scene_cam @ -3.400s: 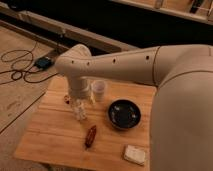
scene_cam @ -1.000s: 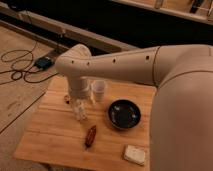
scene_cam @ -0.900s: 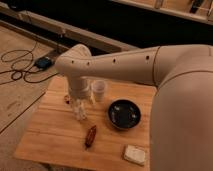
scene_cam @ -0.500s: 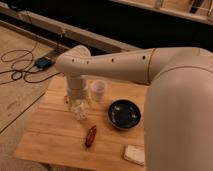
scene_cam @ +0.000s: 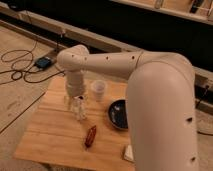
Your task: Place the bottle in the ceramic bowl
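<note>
The end effector (scene_cam: 75, 104) hangs open above the bottle (scene_cam: 78, 111), which stands on the bench (scene_cam: 50, 131) left of the ceramic bowl (scene_cam: 118, 114). Contact is unclear. The arm (scene_cam: 150, 75) hides the bowl's right edge.

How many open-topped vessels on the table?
2: white cup at the back of the table; black bowl front-right of it, partly hidden by the arm. The hand is above the bottle, front-left of the cup.
</note>
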